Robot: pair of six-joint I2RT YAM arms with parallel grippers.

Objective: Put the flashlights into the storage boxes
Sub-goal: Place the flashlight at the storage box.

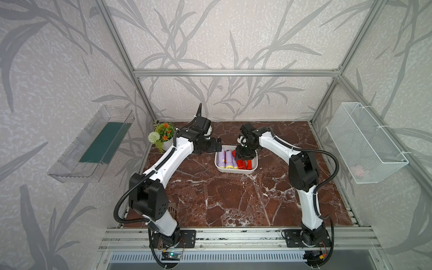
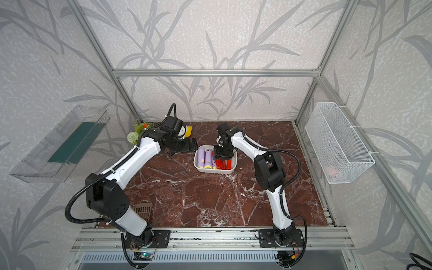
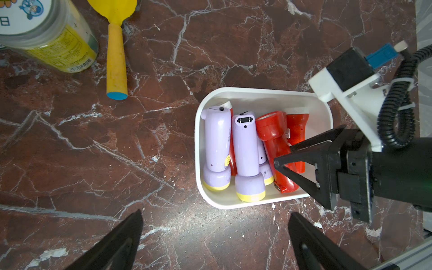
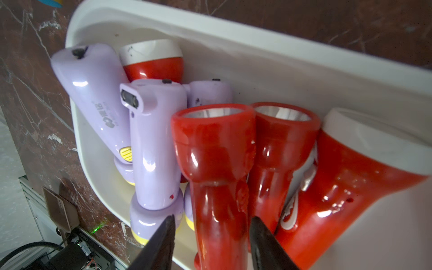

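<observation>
The white storage box (image 1: 233, 172) (image 2: 214, 172) stands mid-table toward the back. Inside lie lilac flashlights (image 1: 221, 160) (image 3: 245, 145) with pale yellow heads and red flashlights (image 1: 243, 165) (image 3: 272, 133), side by side. My right gripper (image 4: 213, 217) (image 3: 284, 155) reaches down into the box. Its jaws straddle the handle of a red flashlight (image 4: 217, 163), with a gap showing on one side, so it is open. My left gripper (image 3: 215, 212) (image 1: 218, 146) hovers wide open just beside the box's left end, holding nothing.
A yellow toy shovel (image 3: 115, 58) and a standing yellow-labelled can (image 3: 46, 35) rest behind the left arm. A flower pot (image 1: 163, 136) stands at the back left. A wire basket (image 1: 364, 142) hangs on the right wall and a clear bin (image 1: 93, 145) on the left wall.
</observation>
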